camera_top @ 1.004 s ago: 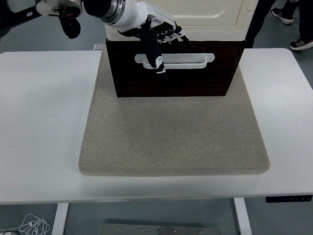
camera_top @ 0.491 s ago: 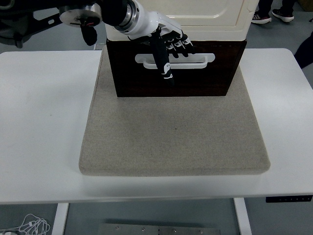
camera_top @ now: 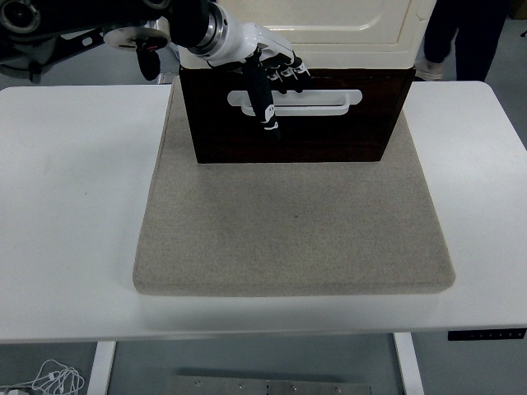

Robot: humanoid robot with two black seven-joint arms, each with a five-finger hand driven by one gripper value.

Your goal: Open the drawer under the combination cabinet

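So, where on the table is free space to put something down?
The grey mat is bare in front of the dark drawer. The white table is bare left and right of the mat. It is crowded only at the back, where the left robot hand is at the white handle under the cream cabinet.

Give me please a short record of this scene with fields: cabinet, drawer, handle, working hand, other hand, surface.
cabinet: cream combination cabinet at the far side, above the drawer
drawer: dark brown wooden drawer, front looks closed
handle: white oblong handle across the drawer front
working hand: left hand at the handle's left part, one finger hanging over it; a firm grip cannot be told
other hand: not in view
surface: grey felt mat on the white table
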